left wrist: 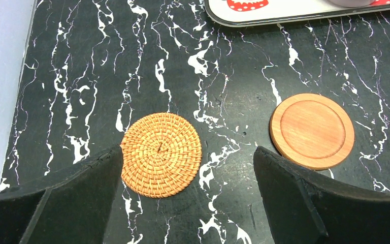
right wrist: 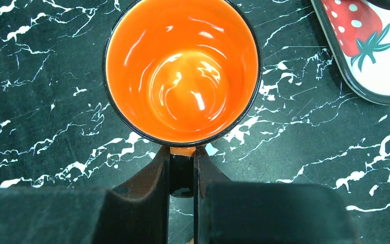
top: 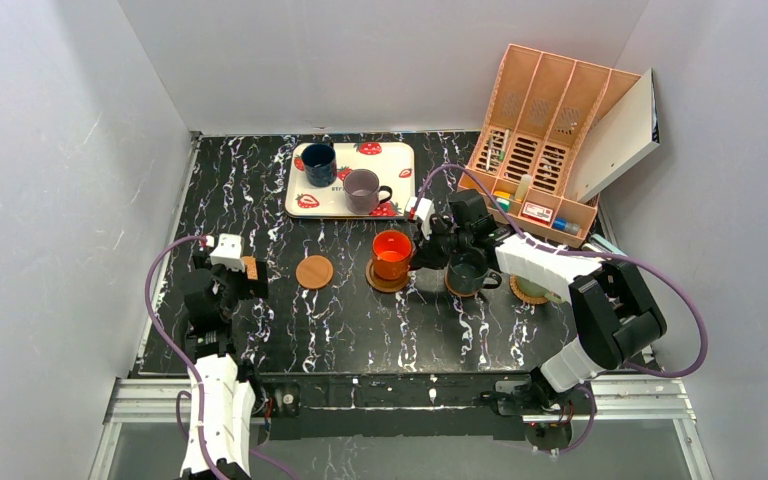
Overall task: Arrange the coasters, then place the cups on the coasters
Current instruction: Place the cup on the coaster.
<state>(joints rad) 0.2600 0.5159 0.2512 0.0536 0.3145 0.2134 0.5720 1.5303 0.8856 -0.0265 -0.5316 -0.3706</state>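
Wicker coaster [left wrist: 161,154] lies flat on the bench [left wrist: 81,76] between the left fingers [left wrist: 81,193], which stand wide open and hold nothing. It sits closer to the left-hand finger, almost under its tip, and being round it has no long axis to line up with. Just to its right, apart from it, lies a smooth wooden coaster [left wrist: 312,131], also bare; both are nearer the left arm. Further back, on the strawberry tray [top: 390,165], stand a navy cup [top: 318,163] and a mauve cup [top: 363,190], both upright. Next comes the orange-red cup [top: 392,255], upright over a dark coaster [top: 380,284] whose near edge shows from under it. The right fingers [right wrist: 150,188] are closed on its handle [right wrist: 182,178], which points straight back at them, so the cup lies dead ahead of their tips. Whether its base rests on the disc or hangs just above it, I cannot tell. I judge that the coming move turns on this line: cup centred over the disc, then a release and a retreat along the handle. To the right, a dark grey-green cup [top: 468,272] stands on a fourth coaster [top: 453,290], and a second wicker coaster [top: 528,293] shows partly under the right arm. That makes five coasters and five cups in view; the fifth cup, a pale green one, stands on the second wicker coaster.
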